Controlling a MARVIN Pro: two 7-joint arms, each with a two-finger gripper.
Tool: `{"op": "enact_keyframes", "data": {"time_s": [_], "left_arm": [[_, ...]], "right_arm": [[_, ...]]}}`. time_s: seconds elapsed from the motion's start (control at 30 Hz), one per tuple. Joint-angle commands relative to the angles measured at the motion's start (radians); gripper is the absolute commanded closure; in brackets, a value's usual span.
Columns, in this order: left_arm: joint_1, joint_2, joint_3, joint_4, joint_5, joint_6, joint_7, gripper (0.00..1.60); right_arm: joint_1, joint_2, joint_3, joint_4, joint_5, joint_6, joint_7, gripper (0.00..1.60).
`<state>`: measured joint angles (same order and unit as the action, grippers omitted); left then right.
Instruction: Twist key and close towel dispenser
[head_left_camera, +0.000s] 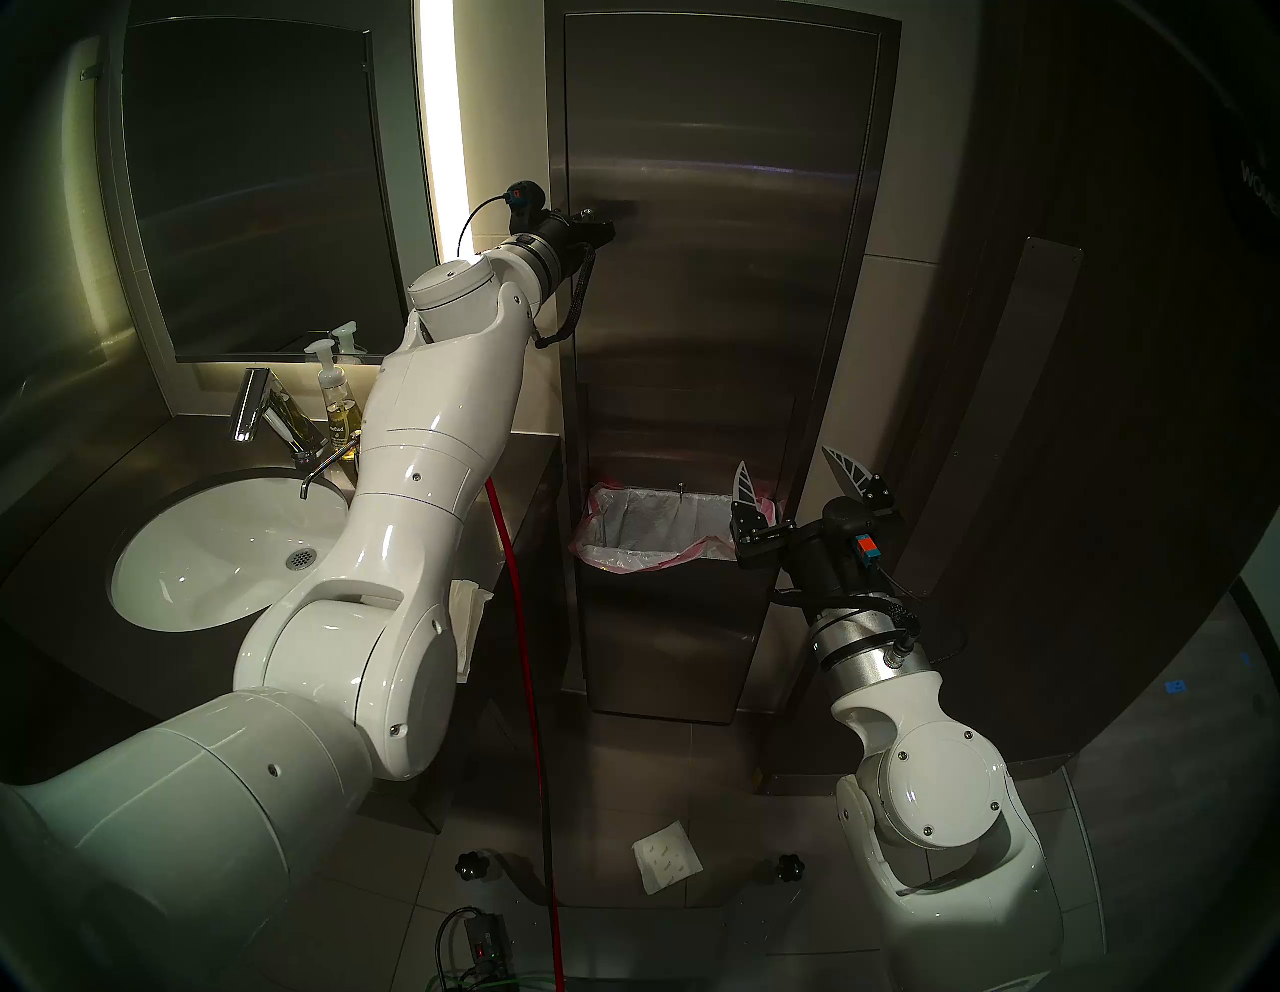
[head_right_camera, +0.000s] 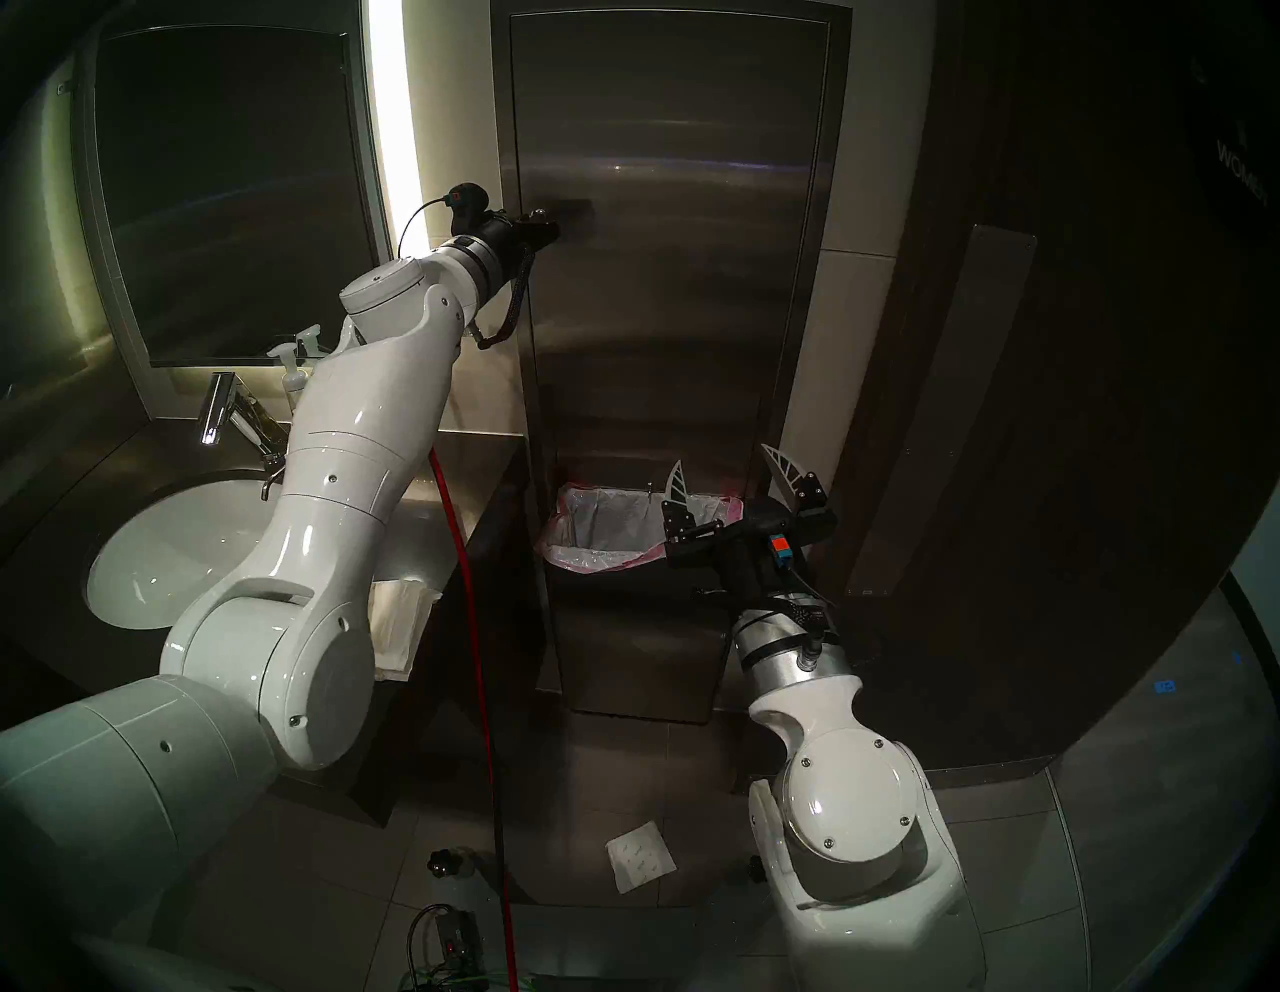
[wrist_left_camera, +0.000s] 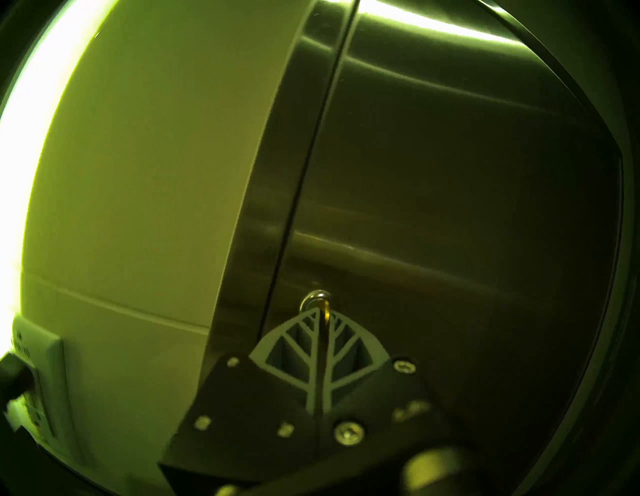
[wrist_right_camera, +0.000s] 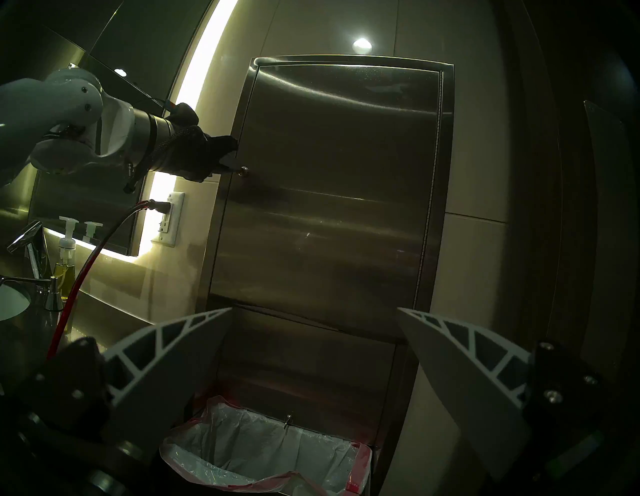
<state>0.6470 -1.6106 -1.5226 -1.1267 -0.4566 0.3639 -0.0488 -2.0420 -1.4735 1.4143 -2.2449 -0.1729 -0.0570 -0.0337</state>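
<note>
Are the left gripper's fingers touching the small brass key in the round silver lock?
Touching. The left wrist view shows the fingers closed flat on the brass key, no gap visible.

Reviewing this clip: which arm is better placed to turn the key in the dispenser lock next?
Left. The left hand is already shut on the key in the lock of the towel dispenser. The right hand hangs open, low by the bin liner, well below the lock.

head pair high, wrists close, all see towel dispenser (head_left_camera: 720, 277)
</note>
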Motion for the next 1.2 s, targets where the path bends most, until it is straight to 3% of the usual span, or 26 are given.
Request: {"op": "enact_keyframes", "data": {"time_s": [0.0,0.63,0.73,1.07,1.17], "left_arm": [[-0.047,-0.029,-0.124,0.049,-0.072,-0.033,0.084,1.60],[-0.082,-0.055,-0.340,0.035,-0.236,-0.090,0.174,1.60],[-0.077,-0.073,-0.367,0.019,-0.246,-0.117,0.208,1.60],[-0.070,-0.048,-0.439,-0.013,-0.222,-0.161,0.285,1.60],[-0.078,-0.039,-0.475,-0.020,-0.198,-0.208,0.354,1.60]], "right_arm": [[0.007,0.000,0.002,-0.015,0.000,0.000,-0.001,0.00],[0.009,0.006,-0.001,-0.011,0.004,-0.002,-0.007,0.00],[0.009,0.007,-0.001,-0.011,0.004,-0.002,-0.008,0.00],[0.010,0.011,-0.003,-0.009,0.007,-0.002,-0.012,0.00],[0.010,0.012,-0.003,-0.010,0.008,-0.002,-0.013,0.00]]}}
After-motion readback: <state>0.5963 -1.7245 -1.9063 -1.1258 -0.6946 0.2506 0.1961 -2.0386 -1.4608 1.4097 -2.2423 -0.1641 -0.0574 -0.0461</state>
